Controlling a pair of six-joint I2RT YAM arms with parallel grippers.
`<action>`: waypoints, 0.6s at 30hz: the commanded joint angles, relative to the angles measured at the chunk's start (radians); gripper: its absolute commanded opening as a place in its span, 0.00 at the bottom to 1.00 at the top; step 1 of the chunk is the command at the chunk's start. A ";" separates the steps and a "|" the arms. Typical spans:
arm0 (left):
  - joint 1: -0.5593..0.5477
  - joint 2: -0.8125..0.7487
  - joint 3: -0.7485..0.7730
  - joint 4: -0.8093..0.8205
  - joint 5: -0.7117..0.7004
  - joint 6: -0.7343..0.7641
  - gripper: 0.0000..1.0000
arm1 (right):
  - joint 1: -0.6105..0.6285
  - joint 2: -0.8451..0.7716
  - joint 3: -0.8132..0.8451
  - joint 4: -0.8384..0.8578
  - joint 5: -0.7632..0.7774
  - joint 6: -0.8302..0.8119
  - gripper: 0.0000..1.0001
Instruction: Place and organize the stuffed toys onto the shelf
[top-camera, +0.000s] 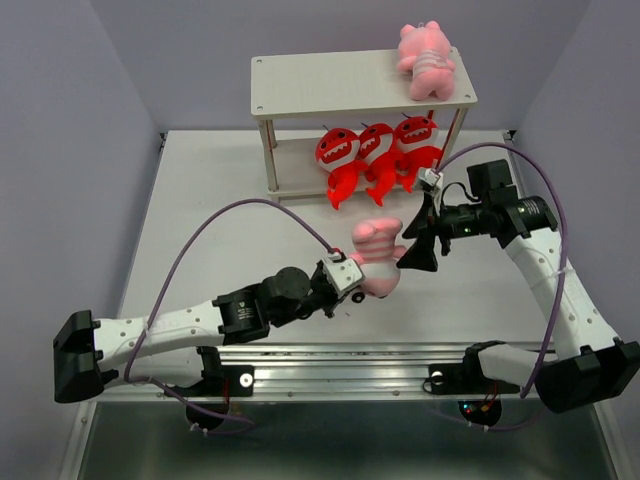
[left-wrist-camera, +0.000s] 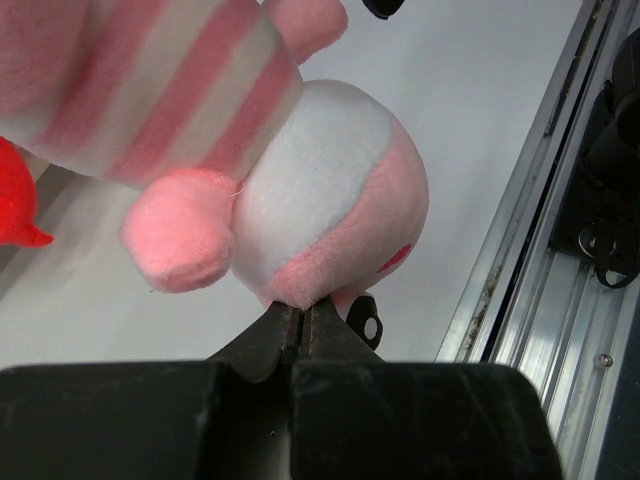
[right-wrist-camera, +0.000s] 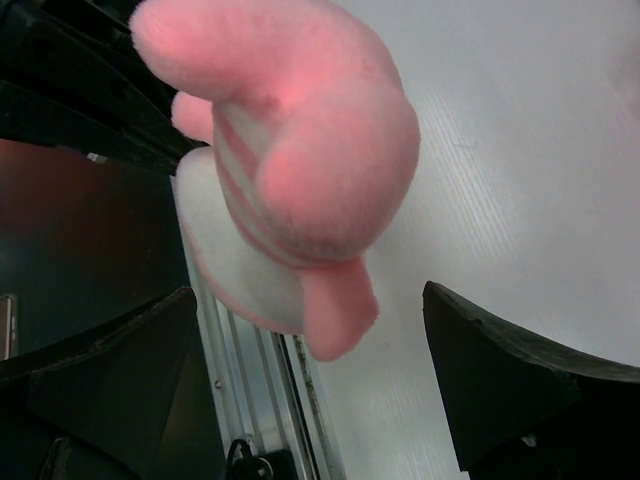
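Observation:
My left gripper (top-camera: 362, 281) is shut on the edge of a pink striped plush toy (top-camera: 378, 256) and holds it above the table, in front of the shelf. The left wrist view shows the toy (left-wrist-camera: 300, 190) pinched at the fingertips (left-wrist-camera: 300, 330). My right gripper (top-camera: 418, 240) is open, its fingers (right-wrist-camera: 510, 380) on either side of the toy's far end (right-wrist-camera: 300, 170), not closed on it. Another pink striped toy (top-camera: 427, 58) lies on the top board of the shelf (top-camera: 330, 85). Three red monsters (top-camera: 375, 152) sit on the lower board.
The metal rail (top-camera: 350, 360) runs along the table's near edge by the arm bases. Purple cables (top-camera: 230, 215) loop over both arms. The grey table (top-camera: 210, 200) stretches left of the shelf.

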 joint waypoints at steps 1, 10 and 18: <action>-0.004 0.011 0.018 0.024 0.008 0.045 0.00 | 0.028 -0.002 0.041 0.069 -0.110 0.100 1.00; -0.006 0.028 0.028 0.093 0.040 0.039 0.00 | 0.108 0.077 0.038 0.135 -0.083 0.137 0.94; -0.006 0.008 -0.007 0.143 0.063 0.006 0.00 | 0.117 0.089 0.013 0.218 -0.060 0.174 0.45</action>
